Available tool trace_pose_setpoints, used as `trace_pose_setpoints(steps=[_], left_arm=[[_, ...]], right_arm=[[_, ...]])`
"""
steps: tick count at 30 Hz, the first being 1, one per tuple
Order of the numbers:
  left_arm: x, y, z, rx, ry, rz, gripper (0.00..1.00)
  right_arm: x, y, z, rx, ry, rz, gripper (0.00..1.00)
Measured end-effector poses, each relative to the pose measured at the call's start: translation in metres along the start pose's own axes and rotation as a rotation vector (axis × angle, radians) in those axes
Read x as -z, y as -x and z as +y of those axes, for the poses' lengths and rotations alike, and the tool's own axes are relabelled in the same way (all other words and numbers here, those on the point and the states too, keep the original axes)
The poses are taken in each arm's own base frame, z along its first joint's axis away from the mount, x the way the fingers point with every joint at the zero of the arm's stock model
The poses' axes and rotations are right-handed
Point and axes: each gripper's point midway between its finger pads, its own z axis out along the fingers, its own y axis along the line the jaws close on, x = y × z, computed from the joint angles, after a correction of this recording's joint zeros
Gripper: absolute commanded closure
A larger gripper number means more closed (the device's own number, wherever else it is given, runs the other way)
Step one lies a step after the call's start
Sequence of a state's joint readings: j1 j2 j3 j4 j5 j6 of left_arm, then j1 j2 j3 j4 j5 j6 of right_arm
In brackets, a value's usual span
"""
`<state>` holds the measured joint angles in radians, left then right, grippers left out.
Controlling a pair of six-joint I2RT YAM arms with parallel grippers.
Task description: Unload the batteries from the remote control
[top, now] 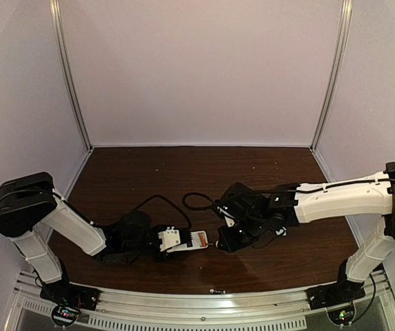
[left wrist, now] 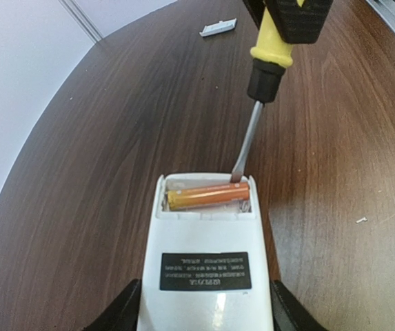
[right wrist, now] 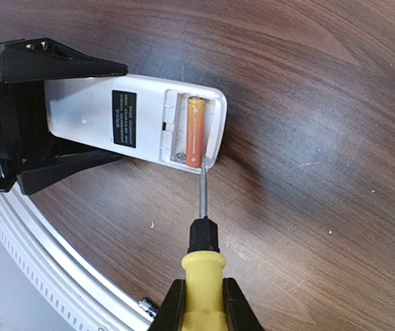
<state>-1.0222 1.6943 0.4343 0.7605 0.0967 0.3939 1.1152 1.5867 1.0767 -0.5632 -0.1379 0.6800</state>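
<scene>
The white remote control [left wrist: 204,276] lies back-up on the table, gripped by its sides in my left gripper [left wrist: 205,310], which is shut on it. Its battery bay is open at the far end. One orange battery [left wrist: 207,196] lies in the bay, and the slot beside it looks empty. My right gripper [right wrist: 203,303] is shut on the yellow-handled screwdriver [right wrist: 203,276]. The screwdriver tip touches the end of the battery [right wrist: 195,131] at the bay's edge. In the top view the remote control [top: 187,241] sits between both grippers, near the table's front.
The small white cover piece [left wrist: 218,27] lies on the brown table beyond the remote. A small screw [right wrist: 147,305] rests near the metal front rail [top: 197,303]. Black cables [top: 197,201] loop behind the grippers. Pale walls enclose the table.
</scene>
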Motion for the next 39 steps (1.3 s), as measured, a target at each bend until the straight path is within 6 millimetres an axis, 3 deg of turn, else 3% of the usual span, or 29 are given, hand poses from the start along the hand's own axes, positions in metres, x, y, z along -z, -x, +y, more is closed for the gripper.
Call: trace_pose_setpoints(steps=[13,25,39], left_arm=[[0.000,-0.002,-0.001,0.001,-0.001,0.011,1.00],[0.000,-0.006,-0.002,0.002,-0.004,0.027,1.00],[0.000,-0.004,-0.001,0.001,-0.002,0.017,1.00]], right_arm=[[-0.013,0.004,0.001,0.028,-0.006,0.005,1.00],[-0.019,0.005,0.003,0.158,0.042,0.006,1.00],[-0.015,0.005,0.003,0.184,0.050,-0.012,1.00]])
